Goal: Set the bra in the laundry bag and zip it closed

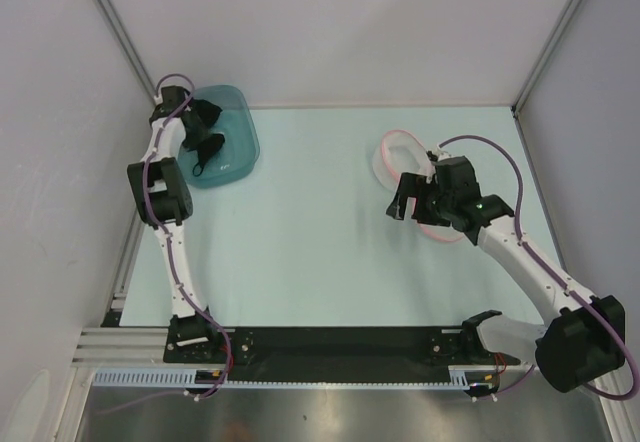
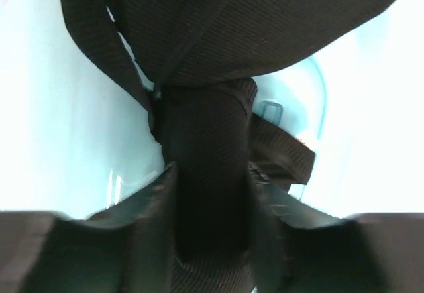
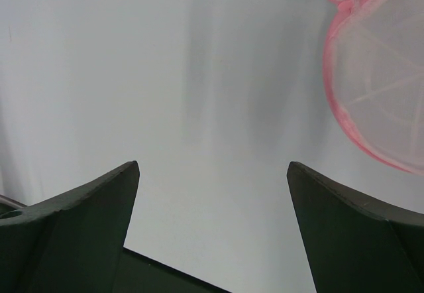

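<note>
- The left gripper [image 2: 209, 174] is clamped on a fold of the black bra [image 2: 232, 28] in the tub [image 1: 240, 137], apparently to lift it out.
- The right gripper [image 3: 212, 174], jaws wide apart, hovers just beside the bag [image 3: 377, 87], whose two halves lie spread on the table [image 1: 320, 242], likely ready to steady it.

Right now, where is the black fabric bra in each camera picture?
Top external: black fabric bra upper left, inside the teal translucent plastic tub.
Left wrist: fills the centre, pinched by the left gripper.
Right wrist: not in it.
Shared landmark: the tub's rim, right of centre in the left wrist view.
</note>
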Available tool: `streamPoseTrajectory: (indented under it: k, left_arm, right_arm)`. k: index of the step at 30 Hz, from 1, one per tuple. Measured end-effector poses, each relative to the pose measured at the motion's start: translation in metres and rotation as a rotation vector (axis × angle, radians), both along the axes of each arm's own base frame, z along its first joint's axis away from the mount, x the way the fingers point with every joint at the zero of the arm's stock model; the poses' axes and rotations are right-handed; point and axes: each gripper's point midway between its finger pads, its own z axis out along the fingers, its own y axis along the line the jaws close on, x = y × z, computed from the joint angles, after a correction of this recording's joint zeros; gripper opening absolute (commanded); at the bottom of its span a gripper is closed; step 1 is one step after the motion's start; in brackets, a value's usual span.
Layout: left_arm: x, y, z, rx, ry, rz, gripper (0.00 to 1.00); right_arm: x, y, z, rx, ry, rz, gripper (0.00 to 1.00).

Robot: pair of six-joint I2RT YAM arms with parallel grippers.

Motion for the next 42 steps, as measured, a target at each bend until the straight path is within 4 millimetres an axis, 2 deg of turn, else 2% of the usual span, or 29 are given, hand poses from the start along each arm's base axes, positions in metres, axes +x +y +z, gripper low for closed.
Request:
streamPoseTrajectory:
  k: [3, 8, 12, 14, 16, 18, 20, 22, 23, 25, 27, 30, 32, 35, 38, 39, 41, 42]
  left_arm:
    - [0.001, -0.002, 0.002, -0.012, -0.003, -0.006, 0.01]
    - [-0.003, -0.002, 0.004, -0.008, 0.012, -0.014, 0.0]
    - [-0.021, -0.006, 0.024, -0.011, 0.028, -0.015, 0.0]
    - [-0.04, -0.012, 0.052, -0.005, 0.023, -0.021, 0.0]
    - [-0.057, -0.019, 0.097, 0.03, -0.025, -0.035, 0.0]
    - [-0.075, -0.036, 0.148, 0.067, -0.109, -0.066, 0.0]
    - [-0.1, -0.064, 0.2, 0.093, -0.207, -0.12, 0.01]
    - [-0.13, -0.098, 0.237, 0.1, -0.292, -0.189, 0.01]
    - [-0.146, -0.119, 0.252, 0.099, -0.334, -0.233, 0.01]
    - [-0.181, -0.155, 0.263, 0.087, -0.378, -0.319, 0.02]
    - [-0.214, -0.19, 0.256, 0.069, -0.39, -0.416, 0.02]
    - [-0.257, -0.224, 0.221, 0.057, -0.337, -0.53, 0.06]
    - [-0.288, -0.243, 0.182, 0.056, -0.27, -0.614, 0.08]
    - [-0.33, -0.259, 0.125, 0.039, -0.155, -0.72, 0.11]
    - [-0.363, -0.264, 0.077, 0.021, -0.046, -0.794, 0.36]
    - [-0.372, -0.266, 0.065, 0.009, -0.019, -0.814, 0.53]
    - [-0.389, -0.271, 0.049, -0.029, 0.015, -0.858, 0.65]
    - [-0.395, -0.275, 0.046, -0.055, 0.015, -0.876, 0.79]
  right_arm:
    - [-0.001, 0.0, 0.004, 0.005, -0.008, -0.001, 1.0]
    - [-0.002, 0.0, 0.017, 0.022, -0.034, -0.007, 1.0]
    - [-0.003, 0.001, 0.022, 0.033, -0.046, -0.008, 1.0]
    - [-0.004, 0.002, 0.022, 0.036, -0.04, -0.008, 1.0]
    - [-0.006, 0.004, 0.021, 0.042, -0.033, -0.005, 1.0]
    - [-0.008, 0.008, 0.021, 0.056, -0.023, 0.003, 1.0]
    - [-0.011, 0.013, 0.021, 0.069, -0.013, 0.016, 1.0]
    - [-0.014, 0.019, 0.021, 0.08, -0.005, 0.031, 1.0]
    - [-0.016, 0.022, 0.022, 0.086, -0.002, 0.04, 1.0]
    - [-0.019, 0.027, 0.022, 0.094, 0.004, 0.052, 1.0]
    - [-0.022, 0.031, 0.022, 0.101, 0.009, 0.064, 1.0]
    - [-0.025, 0.035, 0.023, 0.111, 0.013, 0.071, 1.0]
    - [-0.027, 0.036, 0.022, 0.114, 0.012, 0.074, 1.0]
    - [-0.031, 0.036, 0.015, 0.114, 0.025, 0.073, 1.0]
    - [-0.035, 0.036, 0.002, 0.109, 0.055, 0.068, 1.0]
    - [-0.037, 0.036, -0.002, 0.106, 0.065, 0.067, 1.0]
    - [-0.038, 0.038, -0.008, 0.104, 0.078, 0.073, 1.0]
    - [-0.039, 0.04, -0.011, 0.102, 0.084, 0.078, 1.0]
